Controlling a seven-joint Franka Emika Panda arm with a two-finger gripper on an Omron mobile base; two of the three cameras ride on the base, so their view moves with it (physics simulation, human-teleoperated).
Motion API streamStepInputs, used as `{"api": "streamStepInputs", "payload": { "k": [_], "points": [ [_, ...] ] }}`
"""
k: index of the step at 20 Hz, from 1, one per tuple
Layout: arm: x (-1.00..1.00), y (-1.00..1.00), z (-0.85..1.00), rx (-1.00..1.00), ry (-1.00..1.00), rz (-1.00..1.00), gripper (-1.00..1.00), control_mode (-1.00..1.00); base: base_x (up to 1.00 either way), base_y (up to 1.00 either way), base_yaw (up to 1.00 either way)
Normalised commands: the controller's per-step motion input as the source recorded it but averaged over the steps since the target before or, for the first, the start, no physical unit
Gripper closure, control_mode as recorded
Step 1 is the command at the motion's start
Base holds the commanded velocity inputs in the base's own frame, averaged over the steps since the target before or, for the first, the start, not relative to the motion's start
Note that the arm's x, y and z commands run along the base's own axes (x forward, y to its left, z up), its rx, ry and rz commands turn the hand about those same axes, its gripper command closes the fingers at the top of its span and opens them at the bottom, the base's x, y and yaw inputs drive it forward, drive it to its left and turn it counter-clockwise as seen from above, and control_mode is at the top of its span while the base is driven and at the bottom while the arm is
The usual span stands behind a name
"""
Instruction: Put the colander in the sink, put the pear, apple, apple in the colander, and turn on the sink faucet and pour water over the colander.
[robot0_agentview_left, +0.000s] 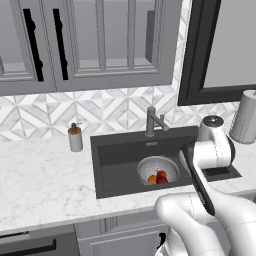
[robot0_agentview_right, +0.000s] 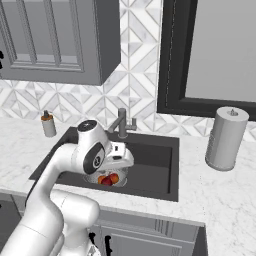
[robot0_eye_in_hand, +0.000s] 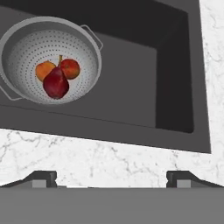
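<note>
Above the counter's (robot0_eye_in_hand: 109, 162) front edge the gripper (robot0_eye_in_hand: 111, 177) hangs spread wide, holding nothing. Beyond, in the sink (robot0_eye_in_hand: 144, 74), the colander (robot0_eye_in_hand: 26, 41) sits upright holding two apples (robot0_eye_in_hand: 70, 68) and the pear (robot0_eye_in_hand: 55, 83), stem pointing toward the sink's back wall. The sink faucet (robot0_agentview_left: 152, 121) stands at the back edge.

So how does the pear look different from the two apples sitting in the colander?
The pear is dark maroon; the apples are lighter orange-red. The pear is elongated, narrowing to a thin stem, while the apples are round with no stem visible. In the hand view the pear looks somewhat larger and partly covers both apples. All three sit bunched together at the bottom of the colander in the sink.
</note>
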Motion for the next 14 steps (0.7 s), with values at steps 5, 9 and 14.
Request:
{"api": "streamStepInputs", "payload": {
  "k": [5, 9, 14],
  "points": [
    [0.00, -0.54, 0.24, 0.00, 0.06, 0.04, -1.00, -1.00, 0.00, 0.00, 0.00],
    [0.00, -0.27, 0.19, 0.00, 0.06, 0.03, -1.00, -1.00, 0.00, 0.00, 0.00],
    [-0.01, -0.15, 0.13, -0.02, 0.00, 0.02, -1.00, -1.00, 0.00, 0.00, 0.00]
  ]
}}
